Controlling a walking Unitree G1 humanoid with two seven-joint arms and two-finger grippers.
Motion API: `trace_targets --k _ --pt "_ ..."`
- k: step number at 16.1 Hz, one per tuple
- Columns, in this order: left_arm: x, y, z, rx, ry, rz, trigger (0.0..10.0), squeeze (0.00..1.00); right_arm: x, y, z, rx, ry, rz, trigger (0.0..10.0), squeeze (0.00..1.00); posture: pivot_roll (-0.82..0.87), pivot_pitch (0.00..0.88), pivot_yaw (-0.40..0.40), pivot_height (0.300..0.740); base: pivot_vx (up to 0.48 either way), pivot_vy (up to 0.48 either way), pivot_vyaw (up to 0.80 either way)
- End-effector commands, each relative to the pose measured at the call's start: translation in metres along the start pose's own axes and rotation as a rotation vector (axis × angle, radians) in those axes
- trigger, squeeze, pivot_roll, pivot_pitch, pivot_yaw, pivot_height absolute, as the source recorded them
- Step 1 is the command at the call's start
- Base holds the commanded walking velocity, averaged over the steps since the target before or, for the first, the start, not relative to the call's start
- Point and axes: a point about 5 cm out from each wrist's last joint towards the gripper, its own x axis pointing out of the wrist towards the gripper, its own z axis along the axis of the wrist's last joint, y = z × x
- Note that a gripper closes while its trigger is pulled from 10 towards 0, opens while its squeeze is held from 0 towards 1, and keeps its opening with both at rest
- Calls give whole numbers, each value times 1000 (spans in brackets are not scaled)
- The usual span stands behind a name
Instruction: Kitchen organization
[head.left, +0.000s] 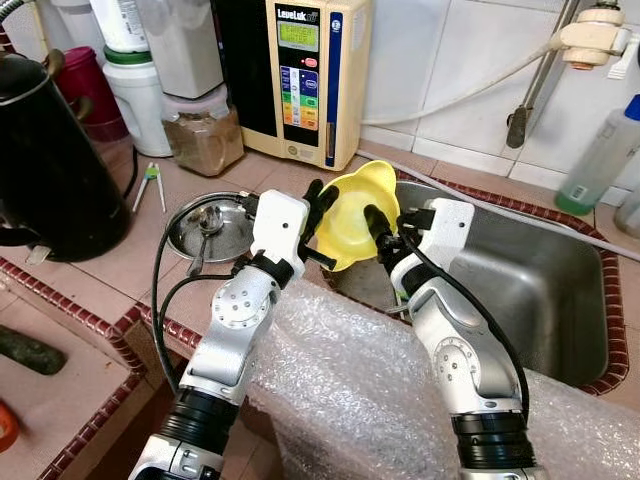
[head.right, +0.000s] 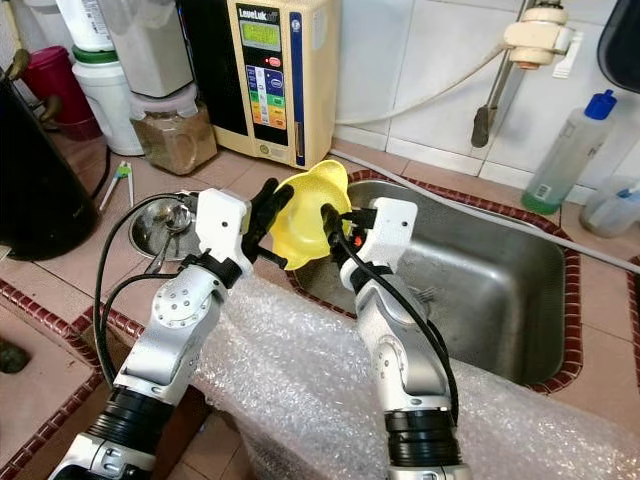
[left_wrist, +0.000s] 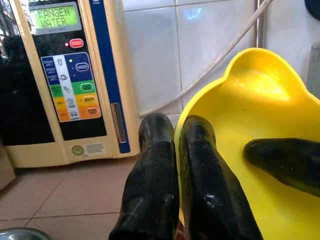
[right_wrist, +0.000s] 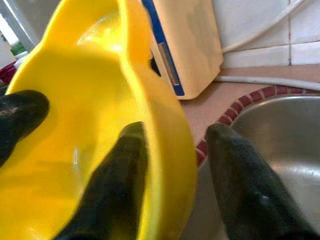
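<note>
A yellow bowl (head.left: 352, 218) with a wavy rim hangs tilted over the left edge of the steel sink (head.left: 530, 280), held between both arms. My left gripper (head.left: 318, 203) is shut on the bowl's left rim; in the left wrist view its fingers (left_wrist: 155, 150) pinch the rim of the bowl (left_wrist: 250, 100). My right gripper (head.left: 384, 236) straddles the opposite rim and is open. In the right wrist view one finger lies inside the bowl (right_wrist: 90, 75), and the other stands outside with a gap to the wall.
A steel plate with a spoon (head.left: 205, 225) lies on the tiled counter left of the sink. Behind stand a water ioniser (head.left: 305, 70), a jar (head.left: 203, 135) and a black kettle (head.left: 50, 150). Bubble wrap (head.left: 340, 380) covers the counter's front edge. A green bottle (head.left: 600, 160) stands far right.
</note>
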Motion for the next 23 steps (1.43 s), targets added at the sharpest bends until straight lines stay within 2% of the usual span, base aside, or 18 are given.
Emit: trace_targets --k 1,3,7,9,10,11,13,14,15,16,17,18,20,22,23 --pt "0 0 7 17 -36 -5 39 0 1 -1 -1 -3 23 -18 0 0 9 26 35 740 0 0 0" --pt "-1 2 7 27 -33 5 667 0 0 -8 -5 -14 48 -47 0 0 8 27 35 740 0 0 0" --pt "0 3 7 48 -35 16 1137 0 -2 -14 -9 -34 73 -81 0 0 4 27 35 740 0 0 0" --pt "1 5 7 54 -34 22 2510 0 -2 -17 -10 -36 81 -91 0 0 4 27 35 740 0 0 0" --pt "1 5 7 58 -34 24 2667 0 -2 -17 -10 -37 83 -92 0 0 4 27 35 740 0 0 0" --pt "0 5 7 60 -33 24 3961 0 -2 -17 -11 -38 83 -93 0 0 8 24 36 740 0 0 0" --pt "0 5 6 63 -29 24 4824 0 -2 -17 -11 -39 85 -95 0 0 8 23 36 740 0 0 0" --pt "0 5 4 65 -17 24 10000 0 -2 -19 -12 -48 85 -105 0 0 8 22 37 740 0 0 0" --pt "-1 5 2 63 -5 23 10000 0 -3 -21 -11 -67 82 -112 0 0 8 20 39 740 0 0 0" --pt "-1 4 0 27 11 -3 10000 0 -3 -22 -10 -92 75 -118 0 0 7 20 40 740 0 0 0" --pt "-1 3 -2 1 21 -22 10000 420 -3 -24 -9 -103 69 -127 0 0 7 19 41 740 0 0 0" --pt "-3 -1 -5 -21 39 -64 10000 1000 -3 -31 -8 -115 60 -166 0 0 10 18 44 740 0 0 0" --pt "-5 -4 -10 -71 80 -100 10000 1000 -2 -40 -8 -131 60 -208 0 0 11 18 47 740 0 0 0" --pt "-6 -5 -12 -62 93 -125 10000 1000 -1 -45 -7 -135 54 -232 0 0 11 18 47 740 0 0 0" --pt "-9 -8 -16 -82 122 -170 10000 1000 1 -55 -5 -161 45 -276 0 0 11 18 47 740 0 0 0"
